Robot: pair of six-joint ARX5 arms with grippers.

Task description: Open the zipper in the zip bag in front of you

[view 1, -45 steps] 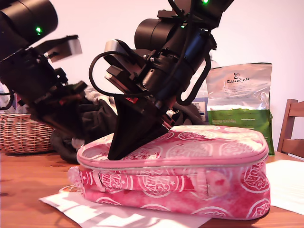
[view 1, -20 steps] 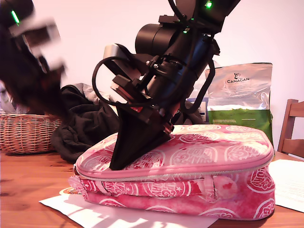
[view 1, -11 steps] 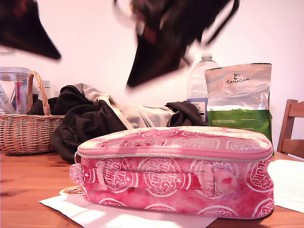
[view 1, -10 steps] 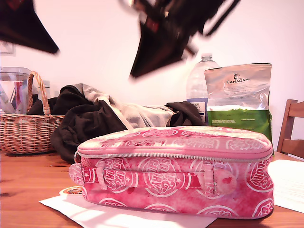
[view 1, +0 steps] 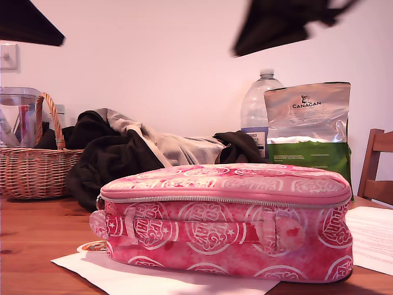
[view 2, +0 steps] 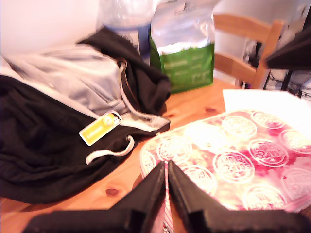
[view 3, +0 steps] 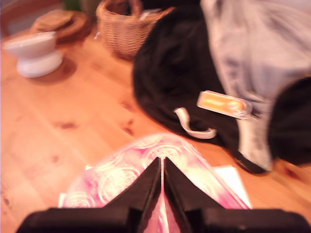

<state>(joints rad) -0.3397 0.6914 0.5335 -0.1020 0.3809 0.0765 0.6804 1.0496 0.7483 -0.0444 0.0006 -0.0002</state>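
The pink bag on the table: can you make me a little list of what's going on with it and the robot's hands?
zip bag: lies flat on white paper
zipper: looks shut along the visible side
first end effector: fingers together, holds nothing, above the bag
second end effector: fingers together, holds nothing, above the bag
behind bag: dark jacket, wicker basket, foil pouch

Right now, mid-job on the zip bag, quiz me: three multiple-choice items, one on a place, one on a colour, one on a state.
1. Behind the zip bag, at the exterior view's left, stands:
A a wicker basket
B a red kettle
C a toolbox

2. The zip bag is:
A blue
B pink
C yellow

3. My first gripper and second gripper are:
A clamping the zipper
B raised off the bag, shut
C wide open

Answers: 1 A, the wicker basket sits there. 2 B, pink with white prints. 3 B, both wrist views show closed, empty jaws above the bag.
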